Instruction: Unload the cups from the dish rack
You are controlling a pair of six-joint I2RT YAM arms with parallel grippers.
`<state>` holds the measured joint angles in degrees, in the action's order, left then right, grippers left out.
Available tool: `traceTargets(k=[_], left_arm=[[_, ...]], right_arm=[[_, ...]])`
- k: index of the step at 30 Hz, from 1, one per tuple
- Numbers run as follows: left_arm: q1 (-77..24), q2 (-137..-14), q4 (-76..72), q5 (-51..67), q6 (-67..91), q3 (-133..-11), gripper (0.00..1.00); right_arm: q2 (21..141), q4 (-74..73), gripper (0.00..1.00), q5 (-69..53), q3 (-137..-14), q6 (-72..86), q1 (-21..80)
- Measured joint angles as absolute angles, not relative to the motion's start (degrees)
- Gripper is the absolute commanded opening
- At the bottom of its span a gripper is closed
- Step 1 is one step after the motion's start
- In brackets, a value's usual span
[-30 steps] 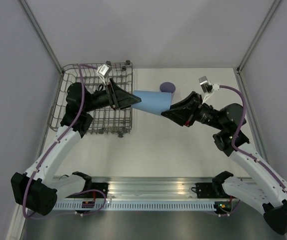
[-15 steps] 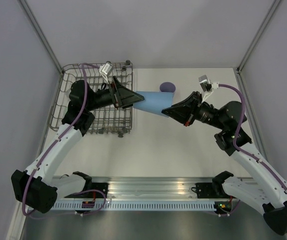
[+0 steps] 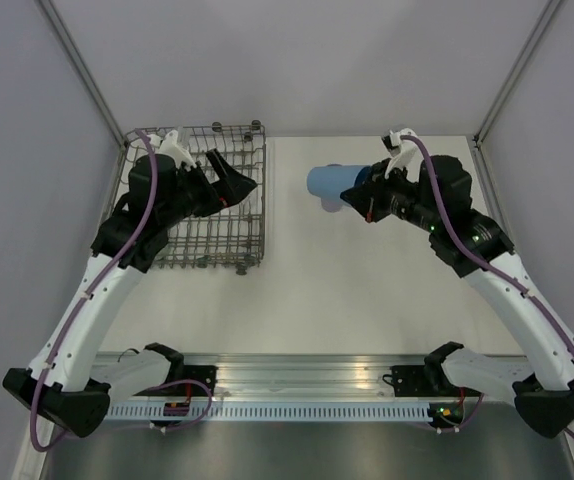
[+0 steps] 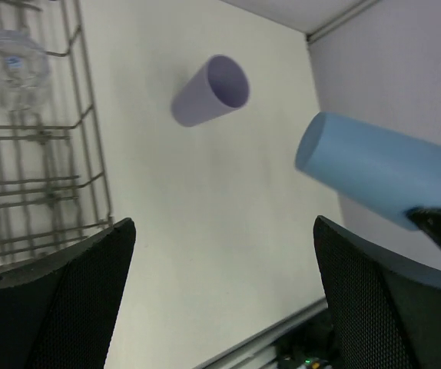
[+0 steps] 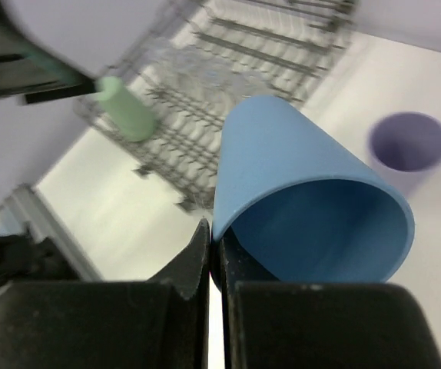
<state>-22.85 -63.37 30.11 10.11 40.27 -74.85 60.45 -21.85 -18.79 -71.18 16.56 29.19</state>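
Aloft — blue cup (image 3: 327, 182) clamped by right fingers (image 5: 191, 278), left fingers (image 4: 74, 296) apart (over rack (image 3: 202, 245))

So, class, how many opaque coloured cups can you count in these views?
3: the blue cup held by the right gripper, the lilac cup on the table, the green cup at the dish rack. Others may be hidden.

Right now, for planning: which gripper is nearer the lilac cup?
Right. Right gripper, holding the blue cup, is close by the lilac cup; left gripper is over the dish rack.
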Motion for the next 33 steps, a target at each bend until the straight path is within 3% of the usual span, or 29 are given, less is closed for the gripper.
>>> traceTargets(k=[7,13,33], left_arm=[[-22.85,-58.96,38.13,-1.19,31.27,-73.34,1.00],[-22.85,-53.58,42.22,-9.47,25.78,-66.81,1.00],[-22.85,-44.73,44.42,-16.43,21.37,-51.64,1.00]], right_arm=[[72.86,-37.19,0.00,-0.12,-81.67,11.29,28.64],[83.83,-46.22,0.00,7.55,-90.17,9.50,25.65],[117.67,-63.16,0.00,7.09,-118.61,3.25,15.75]])
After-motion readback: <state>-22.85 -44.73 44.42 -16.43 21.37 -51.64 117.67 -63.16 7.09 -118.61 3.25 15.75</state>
